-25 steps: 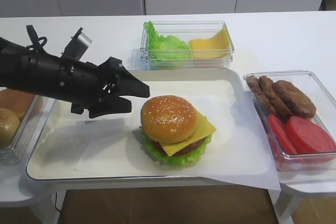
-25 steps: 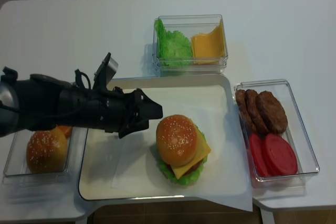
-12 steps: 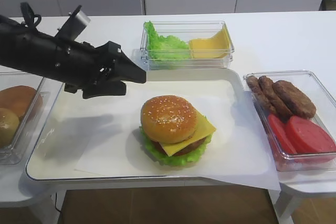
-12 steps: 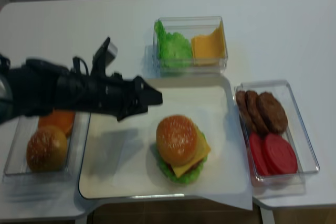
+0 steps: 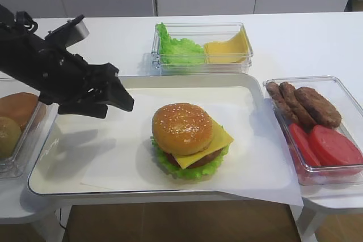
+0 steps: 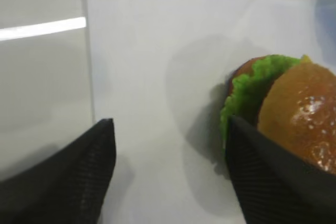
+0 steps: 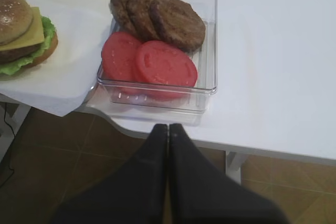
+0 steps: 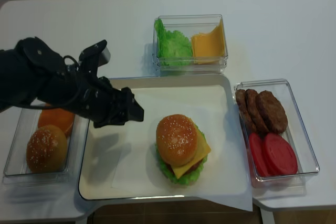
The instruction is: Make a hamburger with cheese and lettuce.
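White table [image 5: 295, 38], bearing all items. White tray [image 5: 51, 179] at centre, rounded corners, lined with a sheet of white paper [image 5: 266, 179] whose front right corner overhangs the tray edge. Clear container [image 5: 201, 66] behind the tray, holding loose green leaves [image 5: 176, 49] on its left and a pile of yellow slices [image 5: 227, 49] on its right. Clear container [image 5: 340, 86] right of the tray, holding brown patties [image 5: 309, 103] at the back and red tomato slices [image 5: 329, 145] at the front. Clear container [image 8: 13, 174] left of the tray, holding a sesame bun [image 8: 46, 149] in front and an orange-brown bun [image 8: 56, 119] behind it.
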### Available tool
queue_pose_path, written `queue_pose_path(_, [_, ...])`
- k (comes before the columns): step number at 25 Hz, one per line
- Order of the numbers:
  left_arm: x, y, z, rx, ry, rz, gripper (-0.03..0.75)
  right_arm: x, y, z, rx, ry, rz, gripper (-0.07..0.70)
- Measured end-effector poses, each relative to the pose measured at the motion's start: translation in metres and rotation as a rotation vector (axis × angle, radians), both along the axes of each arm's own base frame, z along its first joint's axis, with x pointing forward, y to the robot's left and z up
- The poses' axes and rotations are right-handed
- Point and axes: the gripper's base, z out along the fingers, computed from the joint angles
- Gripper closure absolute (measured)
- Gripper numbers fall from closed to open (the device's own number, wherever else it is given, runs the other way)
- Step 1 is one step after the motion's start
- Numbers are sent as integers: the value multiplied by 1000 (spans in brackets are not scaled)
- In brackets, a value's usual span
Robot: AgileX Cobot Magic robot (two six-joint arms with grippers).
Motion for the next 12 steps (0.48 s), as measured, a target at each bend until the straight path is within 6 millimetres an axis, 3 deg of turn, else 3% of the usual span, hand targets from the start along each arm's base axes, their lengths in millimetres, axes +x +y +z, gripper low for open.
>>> queue_pose_path(12, [-13, -21, -8, 151, 15, -63, 230, 0, 0, 0, 0, 0, 0, 636])
